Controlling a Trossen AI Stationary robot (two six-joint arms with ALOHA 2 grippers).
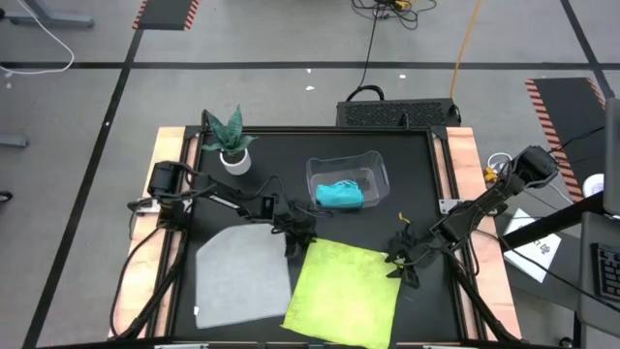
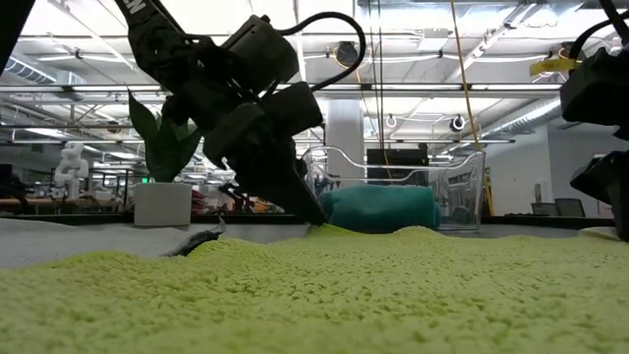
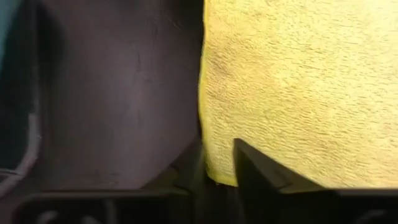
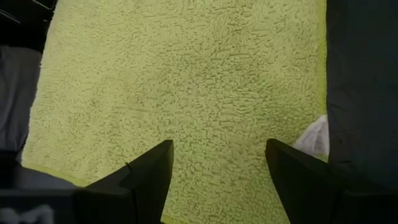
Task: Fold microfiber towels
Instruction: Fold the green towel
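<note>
The yellow-green towel (image 1: pixel 344 289) lay flat on the near half of the black table (image 1: pixel 407 165), slightly rotated, with one corner pointing toward the clear plastic bin (image 1: pixel 378 167). The light grey towel (image 1: pixel 237 274) lay spread beside it on the left-arm side, the two edges just touching or nearly so. The teal towel (image 1: pixel 339 195) sat bunched inside the bin, behind the yellow-green towel as seen from the low view.

The left gripper (image 1: pixel 298 233) was lowered onto the far corner of the yellow-green towel nearest the grey one. In the left wrist view its fingers (image 3: pixel 273 180) stood narrowly apart with the towel's edge lying between them; whether they had pinched the cloth could not be told. The right gripper (image 1: pixel 405 260) was at the towel's opposite far corner. In the right wrist view its fingers (image 4: pixel 149 174) stood wide apart over the towel, holding nothing.

A potted plant (image 1: pixel 231 143) in a white pot stood at the far left part of the table, well apart from the towels.
</note>
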